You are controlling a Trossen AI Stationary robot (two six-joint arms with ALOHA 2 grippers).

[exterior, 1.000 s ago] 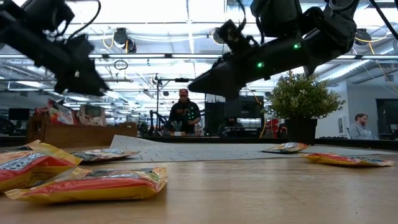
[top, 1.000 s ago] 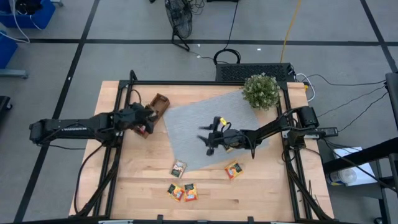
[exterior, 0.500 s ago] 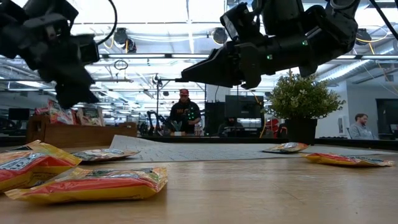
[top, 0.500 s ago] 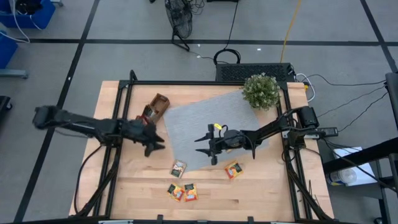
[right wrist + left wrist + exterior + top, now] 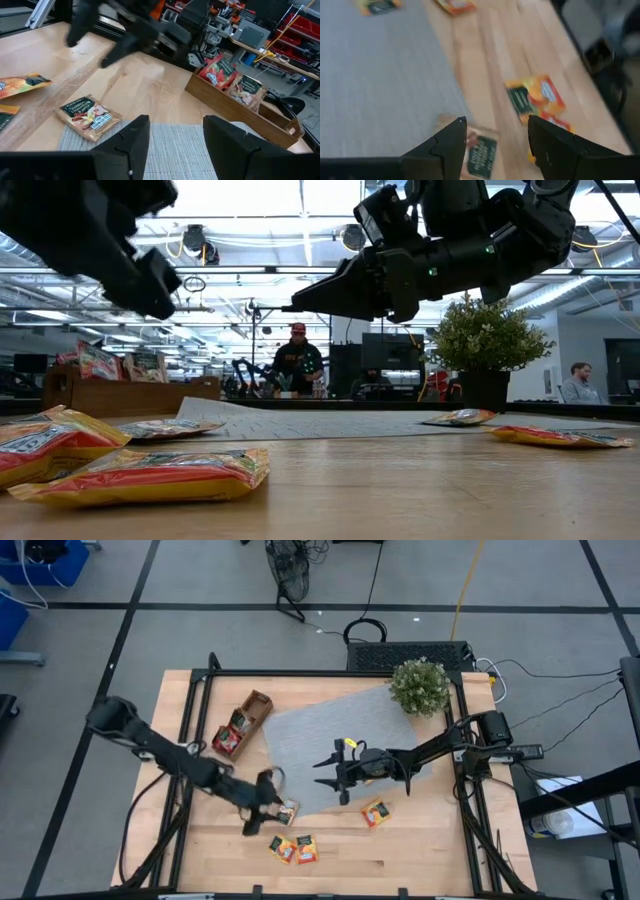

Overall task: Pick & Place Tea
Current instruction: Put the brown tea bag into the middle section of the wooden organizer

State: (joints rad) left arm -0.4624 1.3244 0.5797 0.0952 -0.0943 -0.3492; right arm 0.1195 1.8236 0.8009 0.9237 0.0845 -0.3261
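Tea sachets lie flat around the grey mat [image 5: 330, 745]. A tan one [image 5: 288, 811] straddles the mat's near edge. An orange and a red one [image 5: 293, 848] lie near the front edge, and another orange one [image 5: 376, 812] sits to the right. My left gripper [image 5: 265, 805] hangs open above the tan sachet [image 5: 480, 152], clear of it and holding nothing. My right gripper [image 5: 328, 778] stands open over the mat, fingers level and pointing at the table's left, with nothing between them [image 5: 175, 119]. The wooden tray [image 5: 243, 723] at the far left holds some sachets.
A potted plant [image 5: 420, 685] stands at the table's far right corner. One more sachet [image 5: 372, 772] lies on the mat under the right arm. In the low view, people [image 5: 298, 365] stand in the room beyond the table.
My left gripper has swung from the wooden tray toward the near edge and the right, turning as it went. It now hangs over the tan sachet by the mat's near edge. My right gripper has turned about in place to point at the table's left.
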